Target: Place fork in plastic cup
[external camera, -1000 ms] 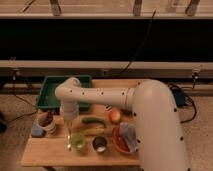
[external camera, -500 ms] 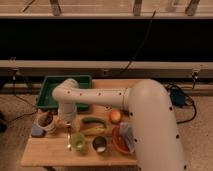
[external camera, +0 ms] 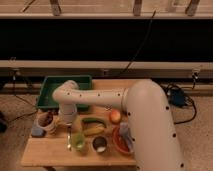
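My gripper [external camera: 68, 126] hangs from the white arm's wrist over the left part of the wooden table [external camera: 50, 152]. Straight below it a slim pale fork [external camera: 68, 141] shows as an upright sliver. The fork is not held. The light-green plastic cup [external camera: 78, 141] stands just right of the fork, near the table's front edge. It is apart from the gripper, lower and to the right.
A banana [external camera: 93, 131] and a green vegetable [external camera: 93, 121] lie right of the gripper. A dark cup with white inside [external camera: 99, 144], an orange fruit [external camera: 115, 116] and a red bowl [external camera: 119, 141] are further right. A white cup with red contents [external camera: 46, 120] and a blue object [external camera: 37, 132] sit left. A green tray [external camera: 54, 89] is behind.
The wrist swung slightly left half a second ago and has come back right and a little lower, above the fork beside the green cup.
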Action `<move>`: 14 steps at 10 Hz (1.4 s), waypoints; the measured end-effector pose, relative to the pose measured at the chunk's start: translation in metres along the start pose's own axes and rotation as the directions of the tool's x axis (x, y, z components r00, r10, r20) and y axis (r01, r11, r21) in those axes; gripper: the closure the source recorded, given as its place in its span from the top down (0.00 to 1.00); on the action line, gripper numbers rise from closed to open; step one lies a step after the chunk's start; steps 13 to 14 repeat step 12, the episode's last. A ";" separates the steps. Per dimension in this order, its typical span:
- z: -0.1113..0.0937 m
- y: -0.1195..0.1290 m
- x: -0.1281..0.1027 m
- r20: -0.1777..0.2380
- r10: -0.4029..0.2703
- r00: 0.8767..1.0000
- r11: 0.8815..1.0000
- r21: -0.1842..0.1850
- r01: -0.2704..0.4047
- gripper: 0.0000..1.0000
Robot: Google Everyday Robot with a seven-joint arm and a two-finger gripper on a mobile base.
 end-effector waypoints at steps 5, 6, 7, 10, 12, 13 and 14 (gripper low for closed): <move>0.009 0.000 -0.001 -0.004 0.005 1.000 0.999 -0.037 -0.005 0.80; 0.011 0.000 0.000 -0.006 0.007 1.000 0.999 -0.043 -0.007 0.80; 0.012 0.000 0.000 -0.006 0.008 1.000 0.999 -0.049 -0.008 0.80; 0.014 0.000 0.004 -0.010 0.015 1.000 0.998 -0.060 -0.015 0.59; 0.012 0.000 0.006 -0.011 0.018 1.000 0.998 -0.062 -0.018 0.38; 0.012 0.000 0.006 -0.011 0.018 1.000 0.998 -0.062 -0.018 0.38; 0.012 0.000 0.006 -0.011 0.018 1.000 0.998 -0.062 -0.018 0.38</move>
